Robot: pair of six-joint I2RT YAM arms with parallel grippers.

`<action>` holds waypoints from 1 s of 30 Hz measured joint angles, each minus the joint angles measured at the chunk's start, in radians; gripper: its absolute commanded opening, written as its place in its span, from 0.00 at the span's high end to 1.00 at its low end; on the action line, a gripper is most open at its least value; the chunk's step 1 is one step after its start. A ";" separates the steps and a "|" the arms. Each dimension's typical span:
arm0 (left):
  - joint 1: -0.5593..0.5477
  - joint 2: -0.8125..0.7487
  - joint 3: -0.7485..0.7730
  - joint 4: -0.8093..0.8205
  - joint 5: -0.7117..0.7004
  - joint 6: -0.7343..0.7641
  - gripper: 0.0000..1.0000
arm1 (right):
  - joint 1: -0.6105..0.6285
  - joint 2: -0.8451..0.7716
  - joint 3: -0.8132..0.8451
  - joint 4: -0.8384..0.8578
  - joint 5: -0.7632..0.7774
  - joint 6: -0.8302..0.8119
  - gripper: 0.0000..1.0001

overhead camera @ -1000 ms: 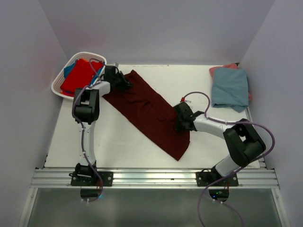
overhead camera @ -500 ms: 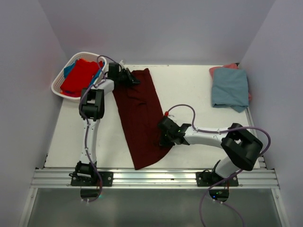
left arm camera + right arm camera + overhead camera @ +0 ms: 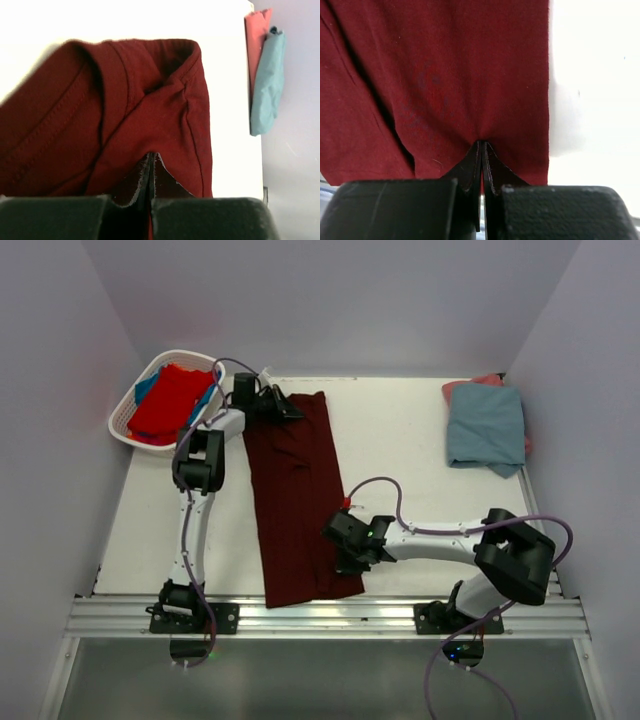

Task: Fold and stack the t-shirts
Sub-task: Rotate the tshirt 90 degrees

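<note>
At the far left corner of the bench (image 3: 420,430) a white basket (image 3: 122,423) holds a red shirt (image 3: 170,400) with a blue shirt (image 3: 146,388) under it, both apparently yet to be folded. Just beside the basket, the left pincer (image 3: 151,167) is closed tight on the far end of the maroon shirt (image 3: 295,490), pinching a small peak of cloth beside a hemmed edge. The shirt lies as a long narrow strip, running from near the far edge almost straight down to the near edge, left of the middle. At its near right corner the right pincer (image 3: 482,150) is likewise clamped on a fold of the cloth, low over the bench. At the far right corner a folded grey-blue shirt (image 3: 487,427) sits on top of a pink shirt (image 3: 258,37), well apart from the strip. The step in hand looks like stretching and laying the narrowed maroon shirt flat between the two grips. The next move probably calls for carrying one end over the other to halve the strip, keeping the edges lined up and the cloth from bunching, before it goes on the stack at the right
</note>
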 measured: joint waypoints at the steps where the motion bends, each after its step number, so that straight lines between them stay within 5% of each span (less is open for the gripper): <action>1: -0.004 0.000 0.000 0.001 0.011 0.000 1.00 | 0.008 -0.002 0.000 -0.013 0.000 0.008 1.00; 7: -0.015 -0.013 -0.044 0.094 0.078 -0.019 1.00 | 0.077 -0.021 0.003 -0.101 -0.013 0.024 1.00; 10: -0.021 -0.055 -0.093 0.105 0.090 -0.017 0.85 | 0.103 -0.044 0.006 -0.156 -0.005 -0.003 1.00; 13: -0.027 -0.160 -0.167 0.101 0.066 0.008 0.65 | 0.112 -0.068 0.066 -0.219 0.043 -0.066 0.86; 14: -0.030 -0.212 -0.196 0.093 0.048 0.019 0.61 | 0.112 -0.071 0.103 -0.232 0.074 -0.095 0.70; 19: -0.035 -0.563 -0.402 0.063 -0.122 0.081 0.48 | 0.093 -0.027 0.374 -0.246 0.231 -0.278 0.53; 24: -0.035 -0.937 -0.685 0.051 -0.332 0.105 0.47 | -0.073 0.095 0.571 -0.143 0.231 -0.472 0.52; 30: -0.032 -1.212 -1.051 -0.008 -0.477 0.104 0.43 | -0.341 0.405 0.830 -0.076 0.145 -0.642 0.55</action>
